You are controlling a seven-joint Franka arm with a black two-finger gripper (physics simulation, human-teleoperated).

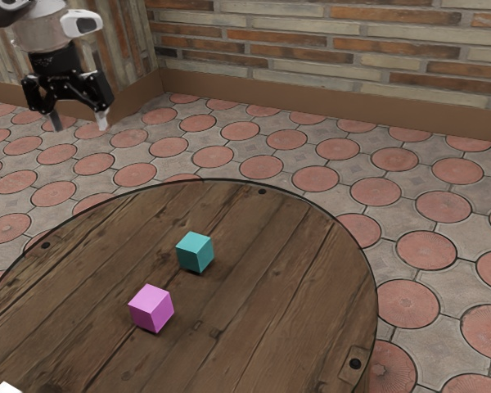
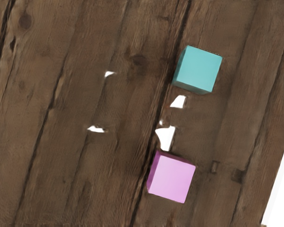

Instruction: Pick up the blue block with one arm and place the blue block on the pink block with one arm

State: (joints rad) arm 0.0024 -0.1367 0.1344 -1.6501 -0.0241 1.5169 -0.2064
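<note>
A blue-green block [image 1: 195,250] rests near the middle of the round wooden table [image 1: 295,270]. A pink block [image 1: 151,308] sits a short way in front of it, toward the table's near edge; the two are apart. My gripper [image 1: 78,121] hangs high above the table at the exterior view's upper left, open, with nothing between its fingers. Looking down from the wrist view, the blue-green block [image 2: 197,69] and the pink block [image 2: 171,176] both lie on the dark planks, with a gap between them.
The table top [image 2: 61,142] has dark plank seams and small gaps. Its rim curves round at the exterior view's right. A brick wall [image 1: 327,41] stands behind a tiled floor [image 1: 425,246]. A small white thing [image 1: 6,386] shows at the lower left edge.
</note>
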